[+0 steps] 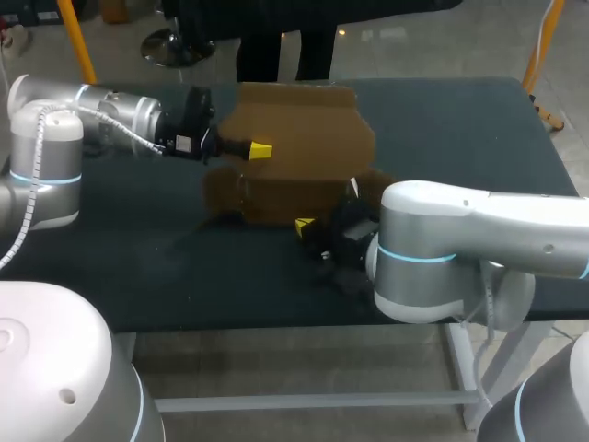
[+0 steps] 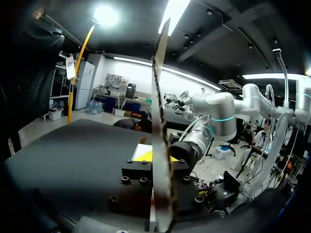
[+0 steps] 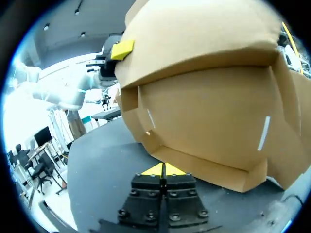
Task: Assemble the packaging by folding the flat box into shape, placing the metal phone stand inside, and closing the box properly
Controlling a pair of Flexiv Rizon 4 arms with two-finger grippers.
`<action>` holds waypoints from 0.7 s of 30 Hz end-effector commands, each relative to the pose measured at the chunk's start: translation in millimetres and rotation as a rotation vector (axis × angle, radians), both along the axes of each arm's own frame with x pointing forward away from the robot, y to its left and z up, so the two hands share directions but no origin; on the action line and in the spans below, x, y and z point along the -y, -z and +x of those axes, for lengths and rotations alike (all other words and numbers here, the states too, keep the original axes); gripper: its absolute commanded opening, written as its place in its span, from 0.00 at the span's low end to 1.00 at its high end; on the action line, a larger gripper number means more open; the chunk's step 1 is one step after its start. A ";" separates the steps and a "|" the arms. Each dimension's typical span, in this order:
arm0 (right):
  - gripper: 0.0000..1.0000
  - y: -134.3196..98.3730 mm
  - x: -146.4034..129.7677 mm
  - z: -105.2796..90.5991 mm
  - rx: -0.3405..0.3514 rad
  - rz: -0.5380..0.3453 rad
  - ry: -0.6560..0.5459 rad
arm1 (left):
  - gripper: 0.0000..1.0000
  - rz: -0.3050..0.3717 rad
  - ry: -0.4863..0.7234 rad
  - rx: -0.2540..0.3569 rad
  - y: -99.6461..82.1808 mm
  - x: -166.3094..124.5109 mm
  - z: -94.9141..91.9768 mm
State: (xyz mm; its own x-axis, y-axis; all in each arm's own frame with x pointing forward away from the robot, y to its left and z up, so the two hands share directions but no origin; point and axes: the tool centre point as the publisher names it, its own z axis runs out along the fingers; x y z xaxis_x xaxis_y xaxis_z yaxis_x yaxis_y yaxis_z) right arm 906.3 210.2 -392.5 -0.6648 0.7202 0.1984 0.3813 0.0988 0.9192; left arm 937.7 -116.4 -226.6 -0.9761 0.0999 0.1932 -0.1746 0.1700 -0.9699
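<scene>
Ok so the left end effector (image 2: 156, 155) is pinching a panel of the cardboard box (image 1: 299, 138). From its wrist camera the sheet shows edge-on, running straight up from between the two yellow tips, one on each side. In the overhead shot that grip sits left of centre, on the left edge of the raised upper panel.

The right end effector (image 3: 163, 170) has its tips pressed together with nothing between them. It's low over the tabletop (image 1: 138, 267), just in front of the box's near bottom edge, and I can't tell if it touches the cardboard.

The box sits mid-frame, toward the far side, half popped up: top panel bowed, side flaps loose, not squared. No phone stand in sight anywhere.

My take: this is the folding-into-shape bit. I'd use the left grip as the anchor and lift along the crease rather than yank sideways, since that bowed panel could kink off its score line. The closed right tips make a decent pusher. Press the lower wall near a crease, not mid-panel, so the base doesn't slide.
</scene>
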 end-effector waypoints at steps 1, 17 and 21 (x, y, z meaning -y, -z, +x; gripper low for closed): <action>0.00 -16.2 31.4 -18.9 -0.011 0.019 -0.032 | 0.00 0.000 0.003 -0.001 2.3 -0.6 0.4; 0.00 -46.5 98.0 -74.8 0.029 -0.017 -0.091 | 0.00 0.000 0.003 -0.001 2.3 -0.6 0.4; 0.00 -46.6 114.6 -81.8 0.039 -0.038 -0.114 | 0.00 0.000 0.003 -0.001 2.3 -0.6 0.4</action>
State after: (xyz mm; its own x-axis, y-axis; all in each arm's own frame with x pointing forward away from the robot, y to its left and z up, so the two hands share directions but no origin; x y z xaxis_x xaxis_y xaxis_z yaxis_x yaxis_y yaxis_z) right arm 844.8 124.9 -356.0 -0.7099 0.6927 0.1276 0.3318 0.1690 0.9281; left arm 937.6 -116.4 -226.6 -0.9760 0.0999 0.1933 -0.1747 0.1700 -0.9698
